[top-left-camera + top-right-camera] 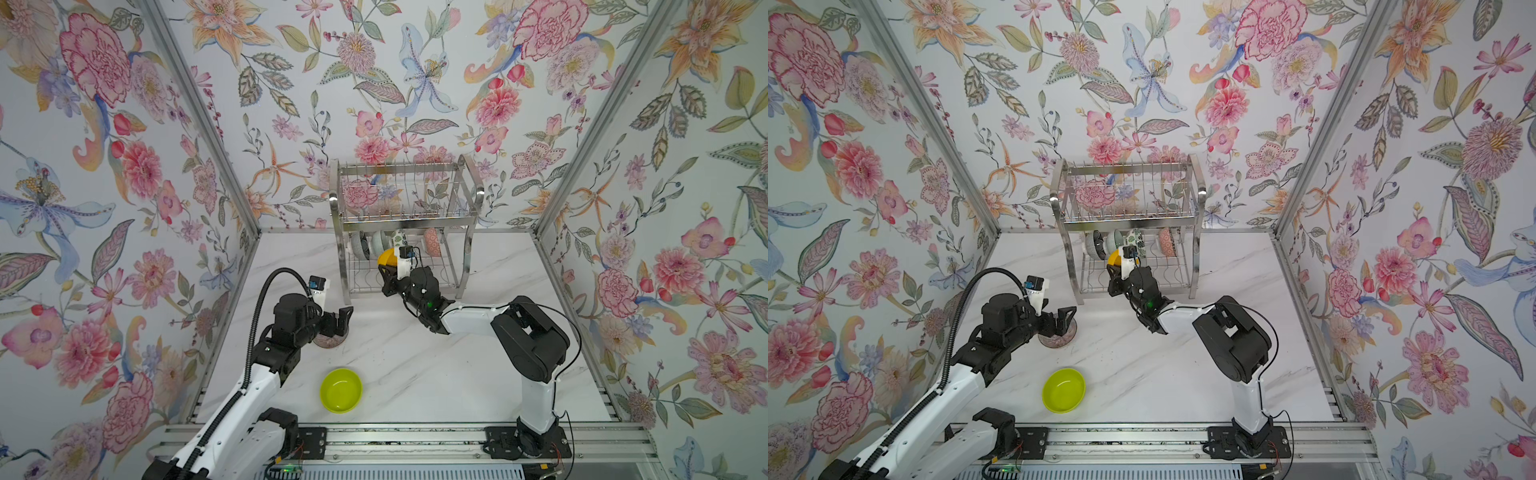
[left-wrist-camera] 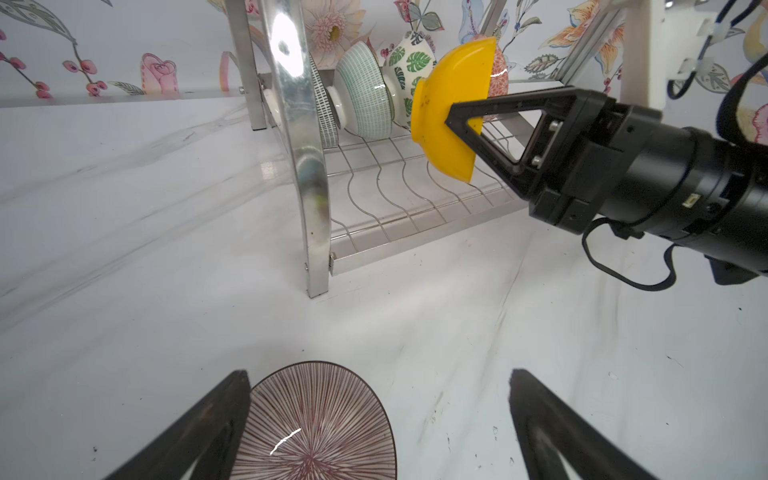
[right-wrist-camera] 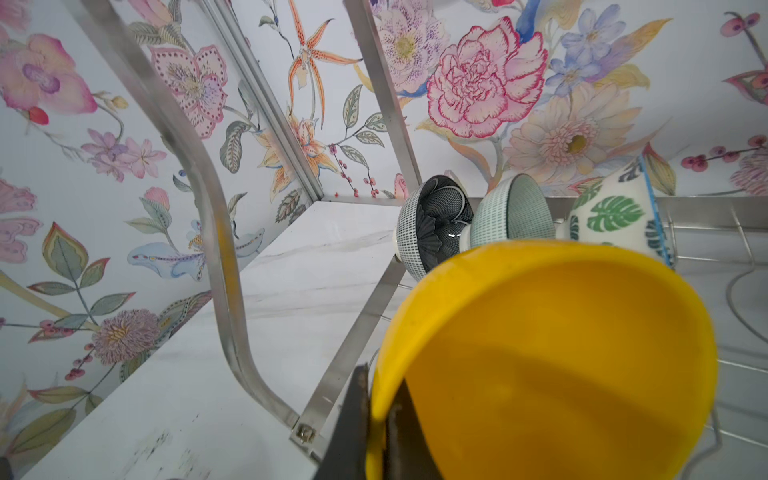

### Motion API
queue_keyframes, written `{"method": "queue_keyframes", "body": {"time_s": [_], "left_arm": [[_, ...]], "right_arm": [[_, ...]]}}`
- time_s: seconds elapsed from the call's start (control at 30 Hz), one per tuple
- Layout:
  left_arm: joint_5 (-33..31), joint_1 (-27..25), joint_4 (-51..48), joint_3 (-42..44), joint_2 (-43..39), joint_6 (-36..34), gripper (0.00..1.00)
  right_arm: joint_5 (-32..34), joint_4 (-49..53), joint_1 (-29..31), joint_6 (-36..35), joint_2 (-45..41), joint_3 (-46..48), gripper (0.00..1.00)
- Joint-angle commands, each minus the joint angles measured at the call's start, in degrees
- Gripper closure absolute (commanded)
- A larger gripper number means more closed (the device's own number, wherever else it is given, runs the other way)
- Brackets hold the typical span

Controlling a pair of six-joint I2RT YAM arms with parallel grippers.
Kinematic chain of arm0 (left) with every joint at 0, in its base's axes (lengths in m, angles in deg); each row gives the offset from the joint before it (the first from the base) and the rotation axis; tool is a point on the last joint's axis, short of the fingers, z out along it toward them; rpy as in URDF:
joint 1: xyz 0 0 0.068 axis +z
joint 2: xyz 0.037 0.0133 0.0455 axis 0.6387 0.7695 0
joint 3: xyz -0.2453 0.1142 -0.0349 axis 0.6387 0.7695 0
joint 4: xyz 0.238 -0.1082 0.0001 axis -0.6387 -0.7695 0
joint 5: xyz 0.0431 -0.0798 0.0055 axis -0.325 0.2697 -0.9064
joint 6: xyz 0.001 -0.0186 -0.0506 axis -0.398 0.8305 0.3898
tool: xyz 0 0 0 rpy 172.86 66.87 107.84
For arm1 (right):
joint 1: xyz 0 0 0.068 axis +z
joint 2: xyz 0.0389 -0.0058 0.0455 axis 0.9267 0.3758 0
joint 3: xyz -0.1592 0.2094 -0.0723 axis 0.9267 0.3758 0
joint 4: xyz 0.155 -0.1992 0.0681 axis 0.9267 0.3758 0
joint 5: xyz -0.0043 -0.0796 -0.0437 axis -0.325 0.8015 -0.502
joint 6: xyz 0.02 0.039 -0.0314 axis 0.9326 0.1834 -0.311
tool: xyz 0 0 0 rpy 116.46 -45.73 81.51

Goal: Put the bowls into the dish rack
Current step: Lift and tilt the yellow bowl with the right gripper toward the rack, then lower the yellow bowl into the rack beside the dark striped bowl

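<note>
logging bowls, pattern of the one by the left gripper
The bowl: fine maroon radial lines; left wrist view.

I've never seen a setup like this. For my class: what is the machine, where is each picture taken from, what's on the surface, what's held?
Two robot arms with pincer grippers stand at a white table. Two pictures look down from overhead; two come from cameras on the arms' wrists. The right gripper is shut on a yellow bowl, at the lower tier of the dish rack, where patterned bowls stand. A lime green bowl and a ribbed bowl lie on the table; the open left gripper hovers over the ribbed one.
</note>
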Motion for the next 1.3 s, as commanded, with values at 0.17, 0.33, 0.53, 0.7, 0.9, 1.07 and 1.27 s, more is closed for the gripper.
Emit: {"method": "queue_keyframes", "body": {"time_s": [0.17,0.33,0.53,0.7,0.9,1.07,1.27], "left_arm": [[-2.1,1.3,2.0,0.8,-1.3,0.7,0.01],[-0.7,1.3,2.7,1.0,-1.3,0.7,0.01],[1.7,1.3,3.7,1.3,-1.8,0.7,0.01],[4.2,1.3,5.1,2.0,-2.6,0.6,0.01],[6.4,1.3,6.1,3.0,-4.1,-0.8,0.01],[7.5,1.3,6.5,3.2,-4.8,-0.8,0.01],[9.7,1.3,7.0,3.5,-5.1,-1.1,0.01]], "right_arm": [[-13.4,-7.0,-2.4,12.5,3.4,-5.2,0.95],[-19.4,-7.9,-3.2,16.2,4.5,-6.9,0.95],[-26.9,-9.0,-3.8,19.9,6.4,-9.4,0.95],[-32.1,-9.9,-4.3,23.1,8.7,-11.8,0.95],[-36.3,-10.8,-4.8,26.3,11.1,-14.2,0.95],[-39.6,-14.3,-5.7,31.8,13.8,-16.2,0.95],[-42.3,-17.5,-7.0,36.2,15.8,-17.3,0.95]]}}
